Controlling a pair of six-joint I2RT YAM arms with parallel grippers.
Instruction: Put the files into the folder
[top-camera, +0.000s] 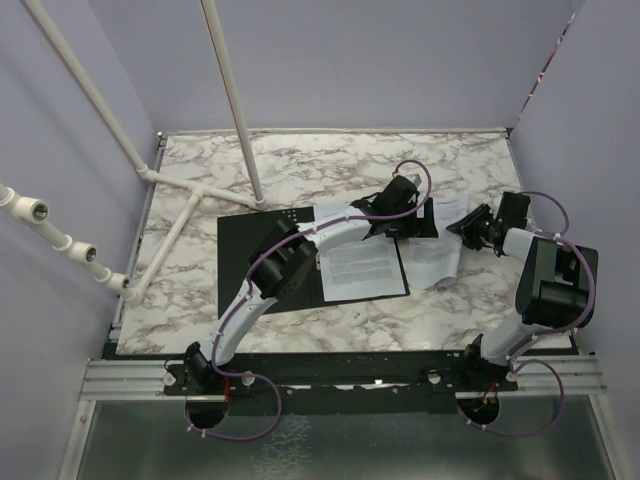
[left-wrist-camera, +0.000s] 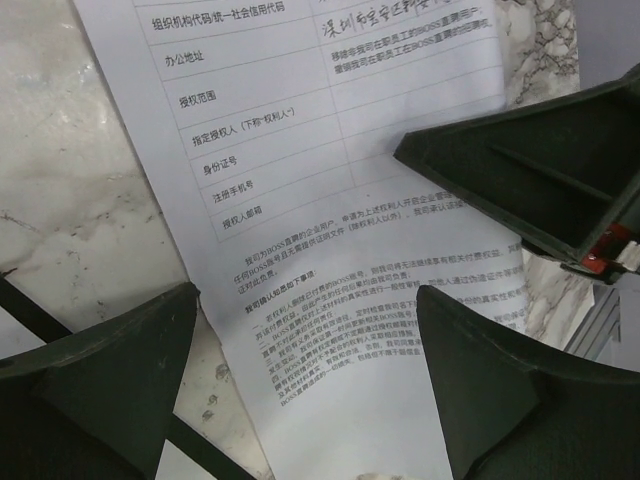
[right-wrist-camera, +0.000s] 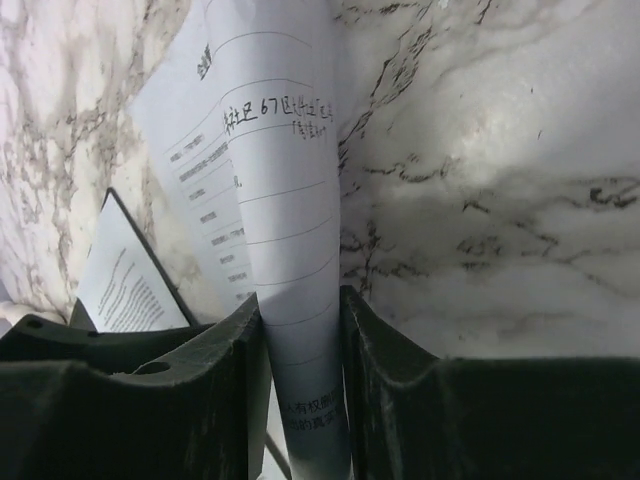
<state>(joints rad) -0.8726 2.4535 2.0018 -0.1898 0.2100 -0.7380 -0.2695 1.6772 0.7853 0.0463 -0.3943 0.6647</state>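
Observation:
The folder (top-camera: 250, 265) lies open and black-side up at the middle of the table, with one printed file sheet (top-camera: 360, 265) on its right half. A second file sheet (top-camera: 440, 255) lies just right of the folder and is buckled upward. My right gripper (top-camera: 470, 232) is closing on that raised fold; in the right wrist view the curled sheet (right-wrist-camera: 280, 180) sits between both fingers (right-wrist-camera: 300, 310). My left gripper (top-camera: 400, 205) hovers open over the same sheet (left-wrist-camera: 330, 200), its fingers spread wide (left-wrist-camera: 305, 300) and holding nothing. The right gripper's finger (left-wrist-camera: 520, 170) shows at the sheet's far edge.
A white pipe frame (top-camera: 190, 190) stands on the marble table's (top-camera: 300, 160) left side, one pole rising near the folder's back edge. Purple walls close in the back and sides. A metal rail (top-camera: 130, 375) runs along the near edge.

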